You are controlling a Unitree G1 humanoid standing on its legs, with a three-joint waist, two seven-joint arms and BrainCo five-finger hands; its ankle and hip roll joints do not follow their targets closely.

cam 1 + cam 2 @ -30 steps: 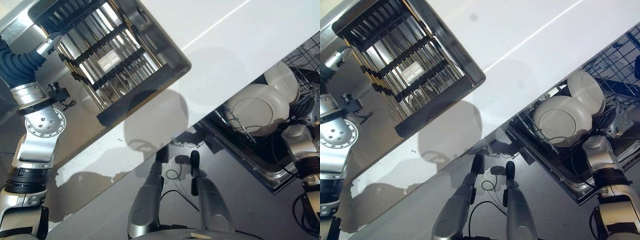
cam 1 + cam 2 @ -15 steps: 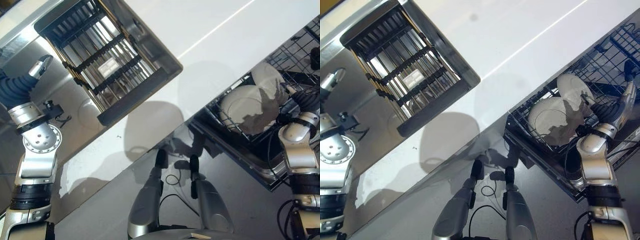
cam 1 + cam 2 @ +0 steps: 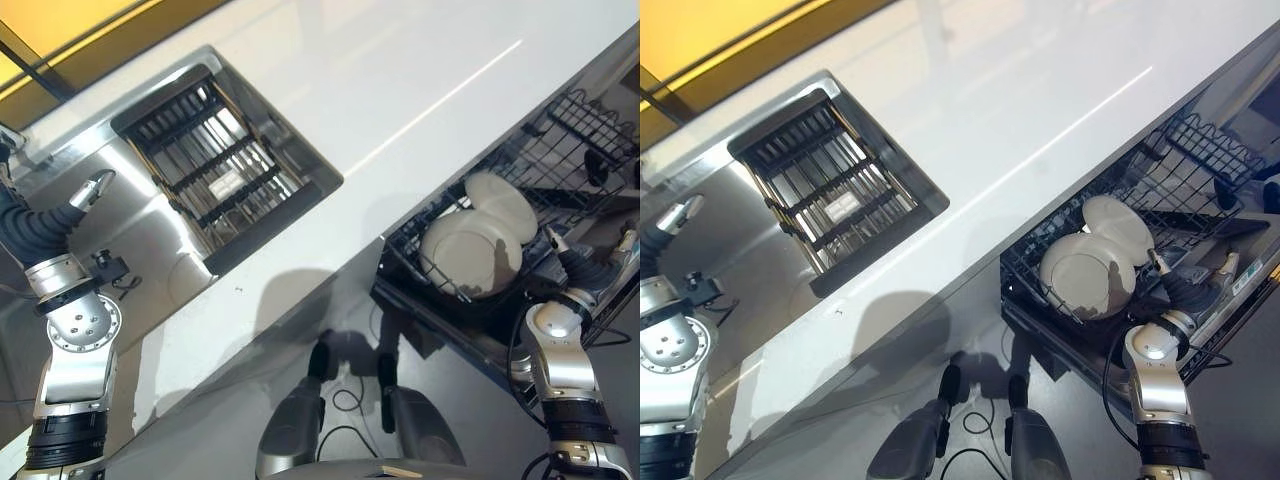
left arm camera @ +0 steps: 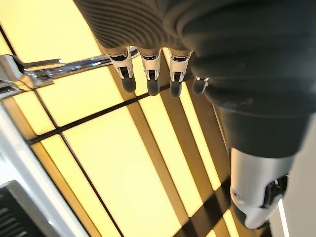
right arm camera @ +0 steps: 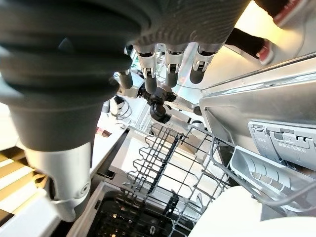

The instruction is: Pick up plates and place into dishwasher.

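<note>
While two white plates [image 3: 1087,275] already stand in the dishwasher's lower rack [image 3: 1160,165], both hands hold nothing, fingers relaxed: the right hand [image 5: 170,61] hangs over that rack, the left hand [image 4: 150,74] by the sink [image 3: 830,195]. Finding another plate probably comes next.

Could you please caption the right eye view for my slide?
Two white plates stand in the dishwasher rack; right hand open beside them.

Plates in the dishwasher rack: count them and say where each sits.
2. A large plate stands at the rack's near end, and a smaller plate stands partly behind it. More may be hidden.
</note>
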